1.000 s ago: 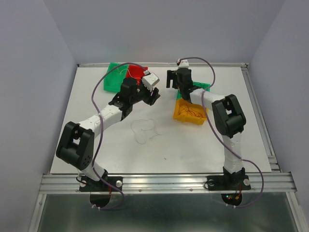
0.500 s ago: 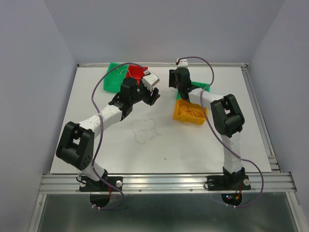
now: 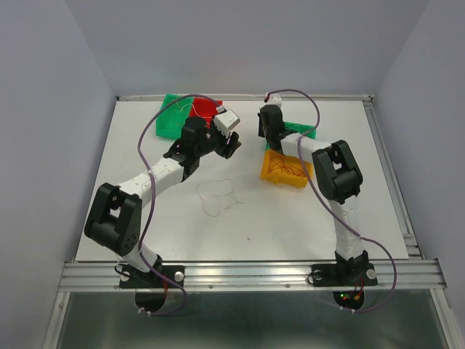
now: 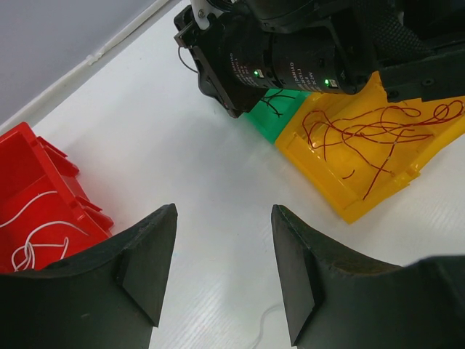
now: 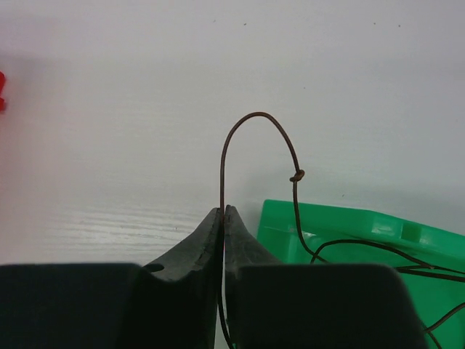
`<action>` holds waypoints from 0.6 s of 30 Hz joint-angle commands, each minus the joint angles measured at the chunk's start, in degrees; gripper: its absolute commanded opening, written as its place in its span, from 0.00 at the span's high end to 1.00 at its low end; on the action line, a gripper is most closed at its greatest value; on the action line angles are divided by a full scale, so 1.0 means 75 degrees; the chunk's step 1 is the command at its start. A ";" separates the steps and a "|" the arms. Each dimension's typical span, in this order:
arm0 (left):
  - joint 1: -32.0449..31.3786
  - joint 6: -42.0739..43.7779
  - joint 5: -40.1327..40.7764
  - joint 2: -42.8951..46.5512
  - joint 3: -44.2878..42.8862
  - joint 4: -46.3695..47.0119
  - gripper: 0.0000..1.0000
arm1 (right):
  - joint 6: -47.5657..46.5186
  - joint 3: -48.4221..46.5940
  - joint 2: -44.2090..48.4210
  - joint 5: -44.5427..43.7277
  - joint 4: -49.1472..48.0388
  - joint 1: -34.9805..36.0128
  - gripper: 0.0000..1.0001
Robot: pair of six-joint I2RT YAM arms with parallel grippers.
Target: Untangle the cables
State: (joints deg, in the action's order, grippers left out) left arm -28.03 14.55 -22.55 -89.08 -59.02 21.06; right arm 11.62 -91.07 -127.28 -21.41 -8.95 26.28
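The right gripper [image 5: 224,211], jaws pressed together, pinches a hair-thin brown wire [image 5: 254,114] that arches upward, is knotted once and drops into the green bin [image 5: 349,229], where more dark strands [image 5: 363,249] lie. The left gripper [image 4: 222,218] hangs with jaws apart and nothing between them above the white table [image 4: 218,145]. Curly dark red strands [image 4: 363,131] sprawl in the yellow bin [image 4: 330,193]; white strands [image 4: 29,247] lie coiled in the red bin [image 4: 69,193]. A pale loop of wire [image 3: 216,195] rests mid-table, apart from the bins
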 commanded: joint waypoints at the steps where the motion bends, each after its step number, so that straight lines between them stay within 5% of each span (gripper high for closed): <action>1: -0.0012 0.0100 -0.0135 0.0322 -0.0275 0.0180 0.34 | 0.0127 -0.0339 0.0248 -0.0391 -0.0131 0.0035 0.99; 18: -0.0012 0.0088 -0.0193 0.0393 -0.0228 0.0169 0.34 | 0.1766 0.2357 0.2111 -0.2160 -0.1538 0.0035 0.99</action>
State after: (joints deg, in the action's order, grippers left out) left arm -28.01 14.70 -22.96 -89.08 -59.02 20.73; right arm 19.68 -75.75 -113.97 -31.38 -16.95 26.30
